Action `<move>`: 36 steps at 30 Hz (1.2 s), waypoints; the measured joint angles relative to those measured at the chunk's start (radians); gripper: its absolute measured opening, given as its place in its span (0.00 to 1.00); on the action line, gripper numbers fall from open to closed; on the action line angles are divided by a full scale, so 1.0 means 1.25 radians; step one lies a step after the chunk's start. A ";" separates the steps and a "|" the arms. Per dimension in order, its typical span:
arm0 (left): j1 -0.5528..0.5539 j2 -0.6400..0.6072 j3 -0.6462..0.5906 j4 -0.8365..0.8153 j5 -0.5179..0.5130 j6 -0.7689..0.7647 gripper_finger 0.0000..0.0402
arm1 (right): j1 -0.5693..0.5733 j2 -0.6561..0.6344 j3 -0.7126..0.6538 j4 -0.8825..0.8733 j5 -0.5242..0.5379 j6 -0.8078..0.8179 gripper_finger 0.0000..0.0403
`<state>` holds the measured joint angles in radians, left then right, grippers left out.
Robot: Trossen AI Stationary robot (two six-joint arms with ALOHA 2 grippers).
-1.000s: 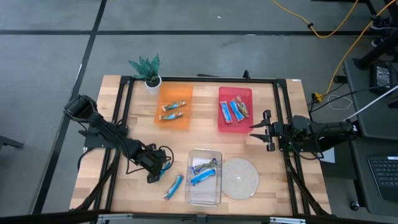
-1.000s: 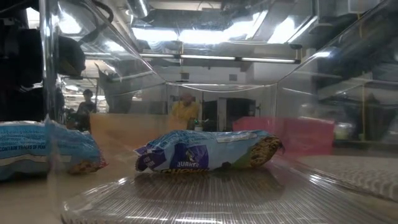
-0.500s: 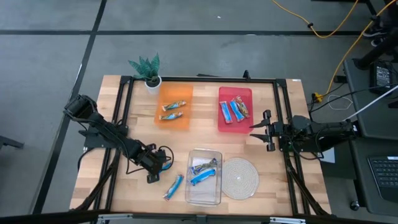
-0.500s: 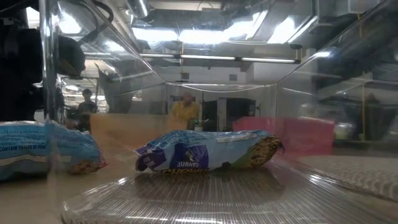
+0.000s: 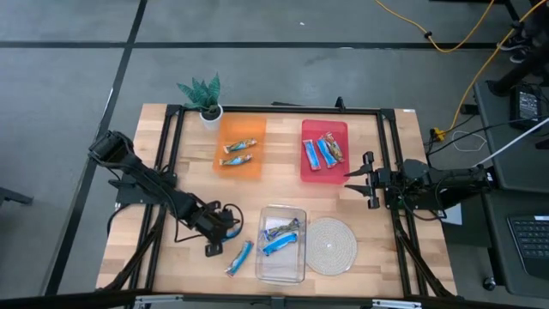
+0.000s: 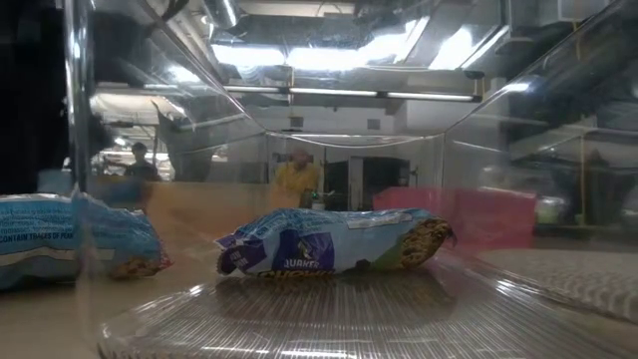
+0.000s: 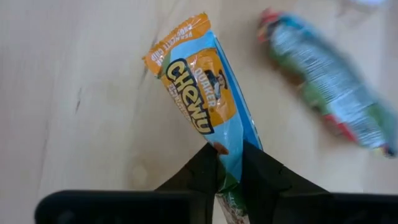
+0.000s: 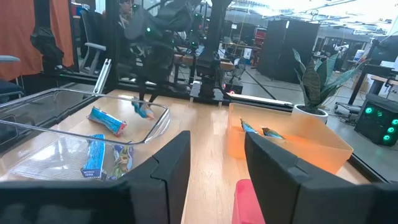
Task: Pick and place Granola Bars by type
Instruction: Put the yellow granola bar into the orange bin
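Gripping a blue-and-orange wrapped granola bar [image 7: 198, 102] by one end, the left gripper [image 5: 225, 230] has its two dark fingers [image 7: 200, 171] pinched tight on the wrapper, just off the left side of the clear plastic tray [image 5: 297, 268] near the table's front edge. Right next to it a second shiny blue bar [image 5: 239, 257] lies loose on the wooden table [image 5: 180, 262], closer to the front edge. Two more blue bars [image 5: 280, 237] sit inside the clear tray, with a round woven mat [image 5: 331, 245] just to its right. Over by the right edge, the right gripper [image 5: 367, 180] hangs with its jaws partly apart, holding nothing, near the red tray [image 5: 310, 175]. That red tray has three bars [image 5: 322, 151] in it, blue and brownish ones. The orange tray [image 5: 250, 166] toward the back edge holds two bars [image 5: 238, 150]. A small potted plant [image 5: 204, 95] sits at the back left corner.
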<state>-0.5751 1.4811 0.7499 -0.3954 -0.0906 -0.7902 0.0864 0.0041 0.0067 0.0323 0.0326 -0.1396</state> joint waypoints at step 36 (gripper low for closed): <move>0.081 0.000 0.555 -0.429 -0.261 0.341 0.09 | 0.000 0.000 0.000 0.000 0.000 0.000 0.39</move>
<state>-0.4740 1.4811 1.4439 -0.9313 -0.4171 -0.3646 0.0860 0.0043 0.0067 0.0326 0.0326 -0.1398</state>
